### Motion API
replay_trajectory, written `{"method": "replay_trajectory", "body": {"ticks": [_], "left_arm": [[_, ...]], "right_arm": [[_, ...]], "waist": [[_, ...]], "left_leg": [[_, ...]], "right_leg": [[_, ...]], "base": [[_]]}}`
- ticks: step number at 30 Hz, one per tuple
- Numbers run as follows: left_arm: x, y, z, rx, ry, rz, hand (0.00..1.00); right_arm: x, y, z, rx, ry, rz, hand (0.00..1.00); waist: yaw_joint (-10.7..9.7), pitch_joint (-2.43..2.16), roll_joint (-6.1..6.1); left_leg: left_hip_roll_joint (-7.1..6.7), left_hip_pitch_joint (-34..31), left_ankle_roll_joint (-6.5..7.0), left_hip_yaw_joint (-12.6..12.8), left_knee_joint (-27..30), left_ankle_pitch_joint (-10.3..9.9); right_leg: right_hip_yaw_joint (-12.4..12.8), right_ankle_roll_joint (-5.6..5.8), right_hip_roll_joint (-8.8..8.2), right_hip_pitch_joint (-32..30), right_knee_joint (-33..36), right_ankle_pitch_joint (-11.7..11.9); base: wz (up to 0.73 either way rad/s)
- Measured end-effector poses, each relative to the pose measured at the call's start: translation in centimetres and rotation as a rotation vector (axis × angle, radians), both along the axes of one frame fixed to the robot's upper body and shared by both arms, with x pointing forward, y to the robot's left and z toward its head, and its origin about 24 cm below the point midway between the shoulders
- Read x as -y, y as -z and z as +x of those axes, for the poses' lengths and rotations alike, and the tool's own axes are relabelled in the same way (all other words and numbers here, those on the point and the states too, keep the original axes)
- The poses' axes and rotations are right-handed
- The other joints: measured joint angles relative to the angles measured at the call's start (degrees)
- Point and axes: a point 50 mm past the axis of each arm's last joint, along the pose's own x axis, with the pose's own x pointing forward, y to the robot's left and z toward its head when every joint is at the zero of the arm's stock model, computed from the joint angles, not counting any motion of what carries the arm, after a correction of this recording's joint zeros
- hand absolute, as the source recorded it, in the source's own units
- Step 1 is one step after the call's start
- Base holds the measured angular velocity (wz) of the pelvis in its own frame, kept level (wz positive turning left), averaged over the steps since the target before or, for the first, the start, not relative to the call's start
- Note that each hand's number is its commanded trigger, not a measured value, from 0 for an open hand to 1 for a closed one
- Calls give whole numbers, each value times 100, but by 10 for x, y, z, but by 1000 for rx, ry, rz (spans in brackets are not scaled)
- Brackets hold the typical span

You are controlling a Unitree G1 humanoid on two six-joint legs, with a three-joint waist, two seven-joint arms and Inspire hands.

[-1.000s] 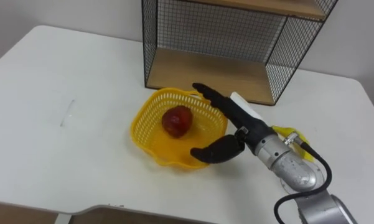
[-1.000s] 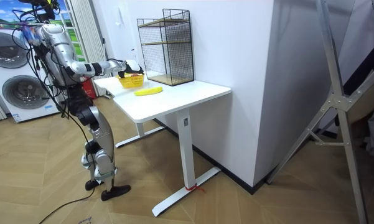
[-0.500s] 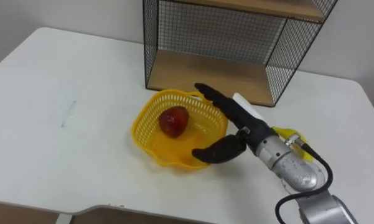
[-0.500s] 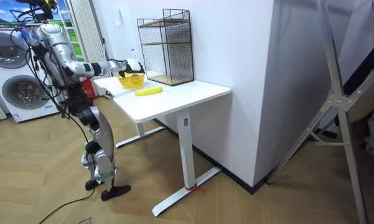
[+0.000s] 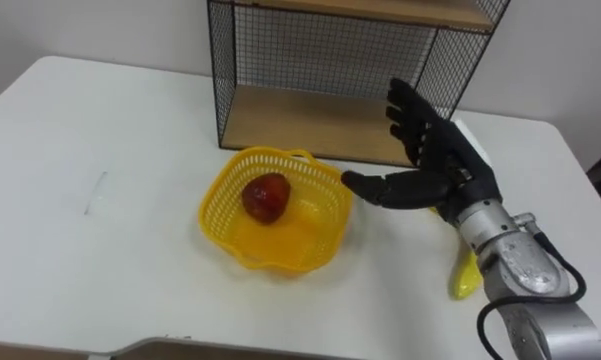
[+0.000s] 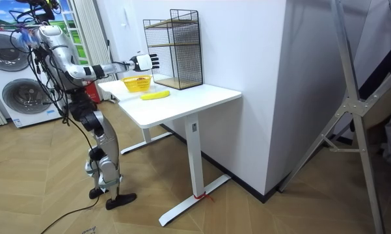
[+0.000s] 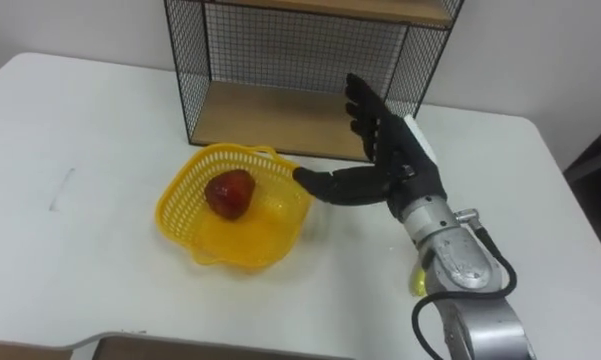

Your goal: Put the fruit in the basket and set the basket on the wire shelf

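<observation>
Right now the landmark is the yellow plastic basket (image 5: pixel 223 182), sitting on the white table (image 5: pixel 100 110) approx. mid-tabletop. The red apple (image 5: pixel 265 197) lies inside it, toward the back-left of its floor.

The right hand (image 5: pixel 448 170) is just right of the basket. Fingers are straight and spread wide, thumb stuck out toward the basket's right rim, nothing held. In the room view the hand (image 6: pixel 143 62) is clearly higher than the basket (image 6: pixel 136 83) and not touching it.

The banana (image 5: pixel 466 276) lies on the tabletop right of the basket, partly under the robot's forearm and well outside the basket. In the room view the banana (image 6: pixel 155 95) sits beside the basket, toward the table's middle.

The black wire shelf (image 5: pixel 320 45) stands directly behind the basket, w/ its wooden bottom board (image 5: pixel 300 115) resting on the table and another wood board higher up. The basket's back rim is close to the shelf's front edge, but the basket is not in the shelf. A faint grey mark (image 5: pixel 95 192) shows on the tabletop left of the basket. The tabletop is matte white w/ rounded corners.

Room: the robot stands upright at the table end nearest the basket, right arm stretched out over the top. White table leg (image 6: pixel 194 153), light wood floor (image 6: pixel 260 208), white wall behind the shelf. Washing machines (image 6: pixel 16 97) stand behind the robot, well away from the basket at the room view's left. A grey metal frame (image 6: pixel 351 104) is far off at the room view's right.
</observation>
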Motion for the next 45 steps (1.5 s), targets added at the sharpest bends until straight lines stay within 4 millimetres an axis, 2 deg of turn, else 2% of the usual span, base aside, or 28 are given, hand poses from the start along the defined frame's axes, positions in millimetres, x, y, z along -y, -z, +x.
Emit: {"method": "replay_trajectory", "body": {"ticks": [6,10,13,17,22,26,32,37,41,45], "left_arm": [[-2,0,-9,-10,-49,5,0],[-7,-2,-15,-11,-95,17,0],[-10,-3,-16,-8,-113,24,0],[-10,-3,-19,-12,-114,26,0],[-10,-3,-20,-15,-115,27,0],[-10,-4,-20,-18,-118,31,0],[-11,-5,-20,-17,-118,37,0],[-13,-6,-12,7,-112,42,0],[-13,-6,-14,3,-113,43,0],[-13,-6,-14,2,-113,43,0]], "right_arm": [[24,-5,0,22,155,-1,0],[38,-7,-1,34,254,-19,0],[52,0,-2,6,343,-59,0],[63,8,-5,-33,411,-133,0],[67,12,-6,-48,427,-206,0],[70,23,-8,-93,437,-289,0],[74,39,-12,-170,441,-355,0],[74,44,-13,-197,427,-383,0],[74,58,-17,-269,390,-389,0],[74,63,-19,-295,359,-456,0]], "waist": [[-49,-7,29],[-149,-37,32],[-165,-74,6],[-205,-76,-43],[-195,-34,-113],[-169,-49,-203],[-159,-43,-155],[-160,-24,-110],[-158,-27,-135],[-157,-29,-149]], "left_leg": [[8,21,0,112,-24,0],[5,36,1,135,-59,1],[6,41,2,145,-58,2],[4,41,7,146,-46,6],[-1,41,12,145,-32,9],[0,32,12,139,-77,8],[1,37,14,138,-70,10],[2,37,14,143,-66,10],[2,41,14,147,-63,10],[-2,38,14,152,-63,10]], "right_leg": [[78,0,16,-34,2,0],[90,5,10,-39,-1,0],[89,6,8,-39,8,1],[95,6,5,-38,15,0],[142,18,13,-39,8,-13],[123,19,16,-36,-2,1],[88,19,8,-36,1,13],[91,20,7,-40,1,12],[102,18,8,-39,6,11],[112,21,5,-44,2,9]], "base": [[-9],[-2],[0],[0],[0],[0],[0],[0],[0],[0]]}}
